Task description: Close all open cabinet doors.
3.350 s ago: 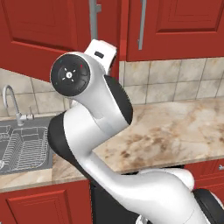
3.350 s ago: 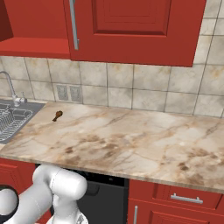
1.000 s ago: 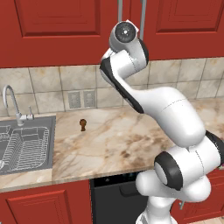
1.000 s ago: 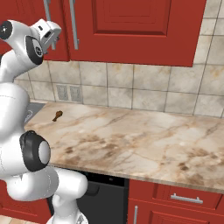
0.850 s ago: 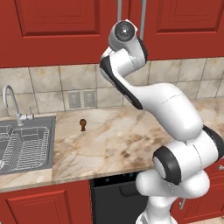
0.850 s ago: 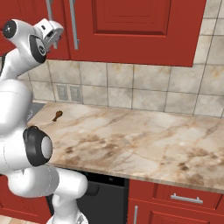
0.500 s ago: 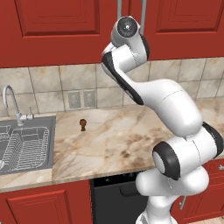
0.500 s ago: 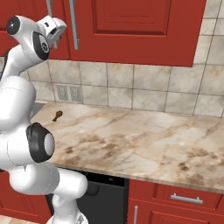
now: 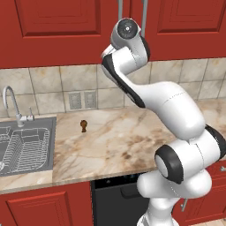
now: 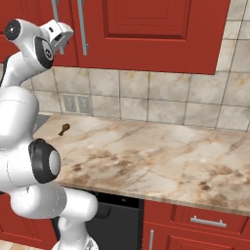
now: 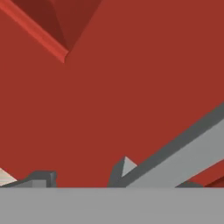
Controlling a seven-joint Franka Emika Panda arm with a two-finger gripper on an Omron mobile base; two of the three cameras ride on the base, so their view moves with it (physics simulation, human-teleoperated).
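Gripper (image 10: 62,35) raised to the wall-cabinet doors, close to their handles.

The left cabinet door (image 9: 57,31) and right cabinet door (image 9: 185,26) meet above the counter (image 9: 114,141), each lying flat with its grey bar handle (image 10: 82,27) beside the centre seam. The hand view shows red door face (image 11: 131,87) close up, with a grey handle bar (image 11: 183,157) crossing at lower right. Gripper opening: cannot be determined; nothing is seen held. The sink (image 9: 6,152) at the counter's left holds a wire dish rack (image 9: 28,148); a faucet (image 9: 11,106) stands behind it. A small brown object (image 9: 83,126) stands on the counter near the wall outlets (image 9: 81,100). A black dishwasher front (image 9: 114,201) sits below.
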